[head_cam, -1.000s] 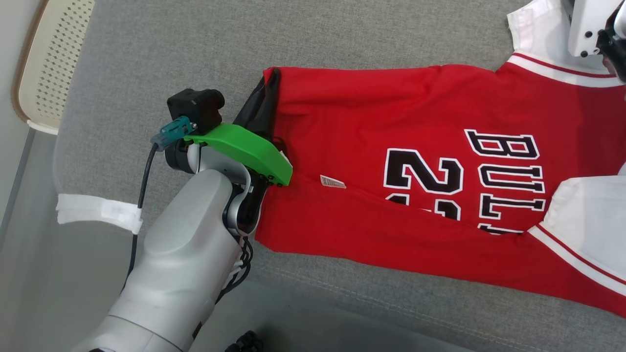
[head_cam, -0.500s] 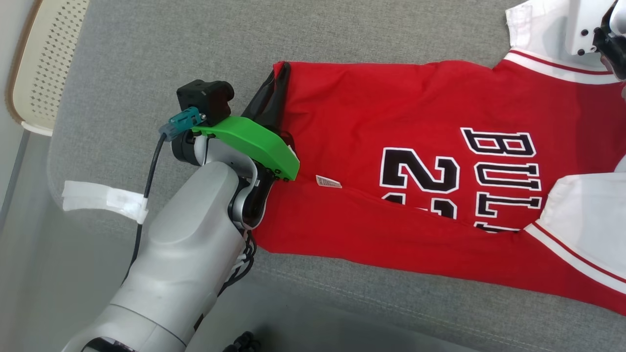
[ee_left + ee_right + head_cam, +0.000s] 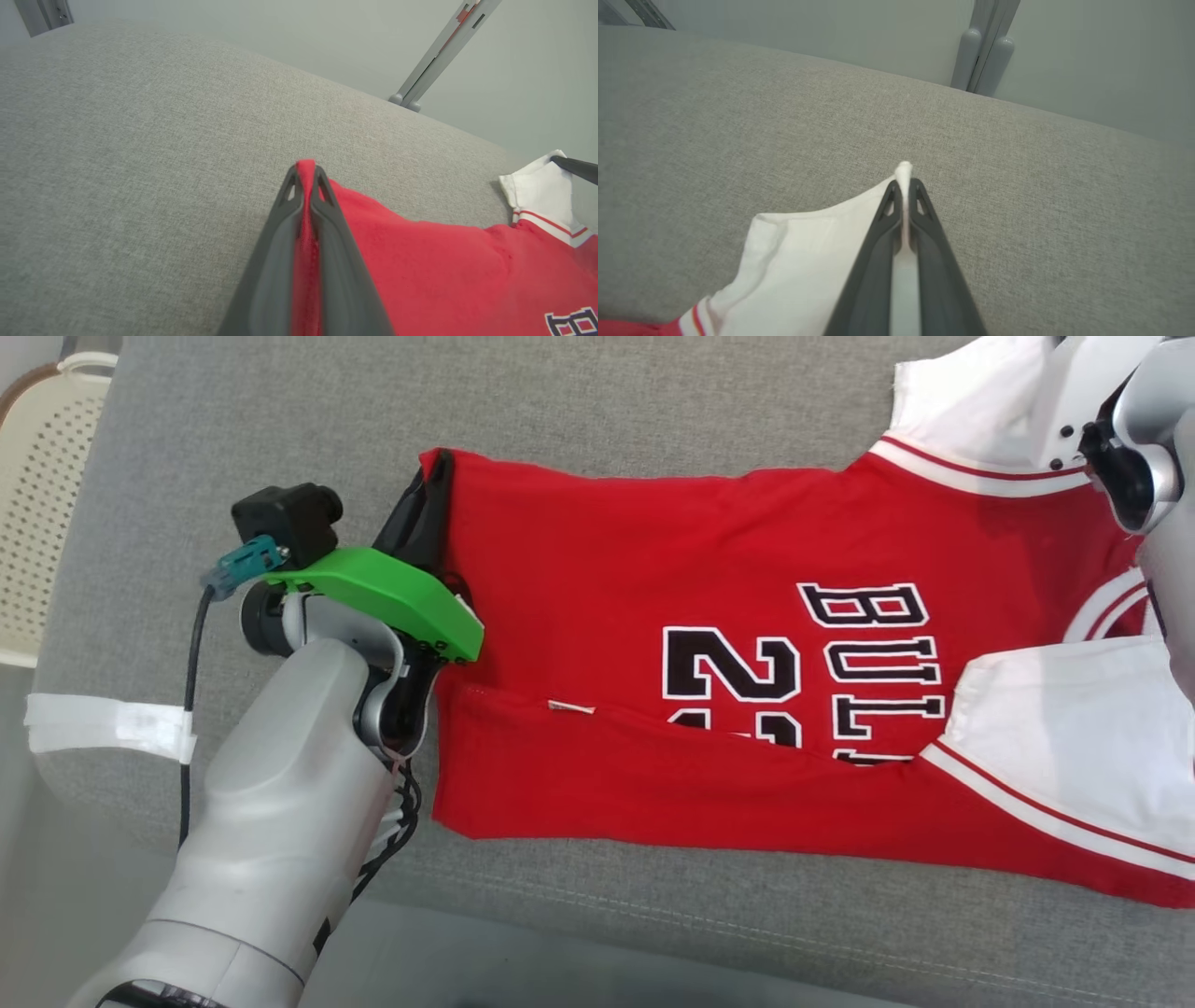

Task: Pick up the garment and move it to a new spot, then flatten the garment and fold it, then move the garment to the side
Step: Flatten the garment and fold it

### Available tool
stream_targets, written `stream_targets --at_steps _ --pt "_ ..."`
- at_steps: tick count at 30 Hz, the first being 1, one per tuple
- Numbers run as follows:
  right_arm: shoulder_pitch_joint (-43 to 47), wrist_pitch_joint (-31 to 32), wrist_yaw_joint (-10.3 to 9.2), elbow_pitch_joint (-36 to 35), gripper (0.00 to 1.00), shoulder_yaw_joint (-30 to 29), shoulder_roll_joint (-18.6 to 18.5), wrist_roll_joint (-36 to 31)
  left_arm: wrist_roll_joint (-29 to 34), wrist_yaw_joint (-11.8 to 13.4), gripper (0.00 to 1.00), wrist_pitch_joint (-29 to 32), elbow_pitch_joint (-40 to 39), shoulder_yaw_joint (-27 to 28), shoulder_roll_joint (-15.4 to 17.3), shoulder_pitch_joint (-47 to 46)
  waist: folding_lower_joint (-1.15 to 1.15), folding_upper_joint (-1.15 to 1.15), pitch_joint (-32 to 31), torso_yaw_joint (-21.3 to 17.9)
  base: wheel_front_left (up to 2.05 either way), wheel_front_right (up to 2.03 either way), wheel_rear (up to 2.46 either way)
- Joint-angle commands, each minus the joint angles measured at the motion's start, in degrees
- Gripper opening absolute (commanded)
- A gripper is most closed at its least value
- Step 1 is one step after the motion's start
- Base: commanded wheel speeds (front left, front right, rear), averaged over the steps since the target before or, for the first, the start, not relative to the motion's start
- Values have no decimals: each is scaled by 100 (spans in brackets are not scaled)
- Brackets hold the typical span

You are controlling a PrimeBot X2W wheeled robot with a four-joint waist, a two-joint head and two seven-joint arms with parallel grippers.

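Both tools are pinched shut on cloth. The left tool (image 3: pixel 306 170) clamps the red hem corner of the garment (image 3: pixel 653 569), and the right tool (image 3: pixel 903 179) nips the edge of the upper sleeve (image 3: pixel 808 261), with fabric peeking past each pair of tips.

The garment lies spread across the middle and right of the head view on the grey upholstered surface (image 3: pixel 653 401), print side up. Its lower long edge is turned up over the black numbers, with a small label (image 3: pixel 569 707) at the fold line. The lower sleeve (image 3: pixel 1055 737) lies folded in over the body. I judge the relocating and flattening done and one lengthwise fold made. The upper side, any crosswise fold and the move aside remain.

At the head view's upper left stands a cream perforated basket (image 3: pixel 37 513). White tape (image 3: pixel 103 728) wraps the black cable (image 3: pixel 191 653) at the left. A grey post (image 3: pixel 985 51) rises beyond the surface. None of them touches the garment; the likeliest hindrance is the left forearm (image 3: pixel 280 821), close against the hem end.
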Motion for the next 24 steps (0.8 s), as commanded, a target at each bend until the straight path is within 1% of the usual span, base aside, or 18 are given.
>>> stream_targets --at_steps 1,9,14,15,16,19,24 --pt "152 -105 -11 -118 0 62 -20 137 -58 -25 0 -26 30 59 85 137 0 0 -266 -255 0 0 0" --pt "1072 -485 -11 -1160 0 507 -291 1058 -36 -55 0 -27 -37 383 296 600 0 0 -844 -622 0 0 0" --pt "1950 -699 -11 -1961 0 524 -526 1557 72 -64 0 -26 -344 572 436 1116 0 0 -1186 -773 0 0 0" --pt "2151 -739 -11 -2126 0 501 -559 1641 82 -56 0 -26 -444 613 465 1247 0 0 -1241 -801 0 0 0" --pt "2537 -826 -10 -2452 0 430 -616 1748 136 -30 0 -25 -648 684 521 1503 0 0 -1332 -847 0 0 0" --pt "3119 -958 -10 -2875 0 233 -650 1853 204 9 0 -22 -1013 789 577 1905 0 0 -1431 -903 0 0 0" --pt "4027 -1100 -10 -3564 0 -211 -541 1868 273 77 0 -21 -1717 976 560 2638 0 0 -1518 -998 0 0 0"
